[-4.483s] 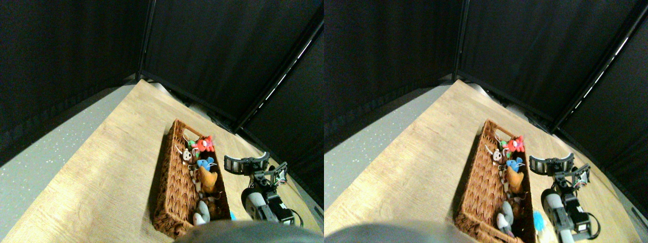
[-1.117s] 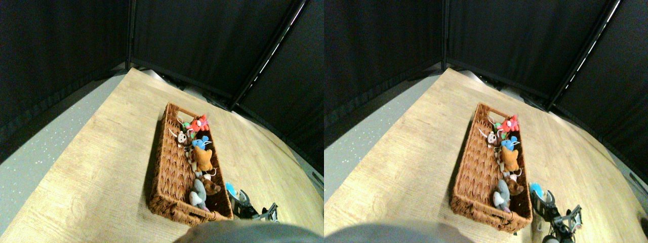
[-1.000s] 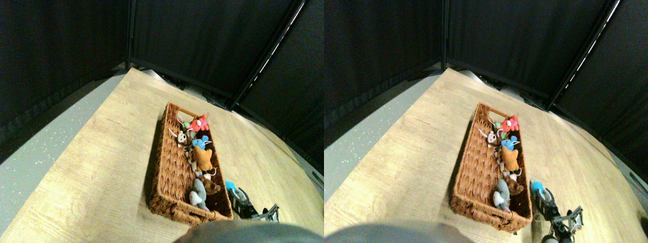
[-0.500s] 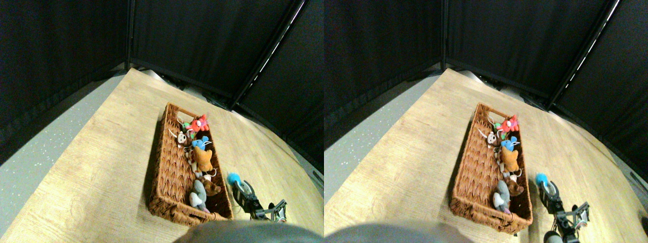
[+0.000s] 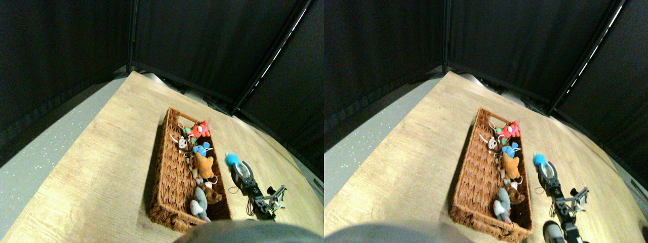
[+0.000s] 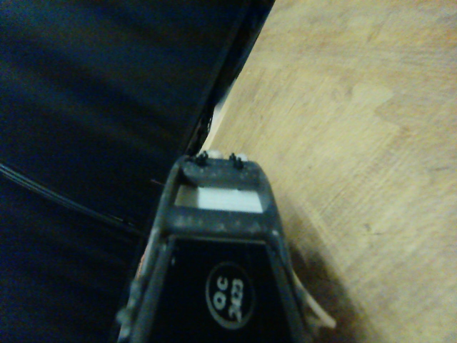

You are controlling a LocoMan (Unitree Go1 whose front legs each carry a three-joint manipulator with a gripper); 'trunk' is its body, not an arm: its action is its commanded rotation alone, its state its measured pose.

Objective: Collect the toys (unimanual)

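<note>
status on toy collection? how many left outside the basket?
Mostly done: red, orange and grey plush toys, among others, already lie in the wicker basket. In hand: the right tool carries a bright blue toy beside the basket. Left: dropping it in; none others visible outside.

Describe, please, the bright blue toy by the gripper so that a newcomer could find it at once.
Start at the long brown wicker basket lying on the wooden floor. Just past its right wall, outside it, the right gripper reaches in from the lower right with the bright blue toy at its tip. It is the only toy outside the basket; the others lie in a row inside.
</note>
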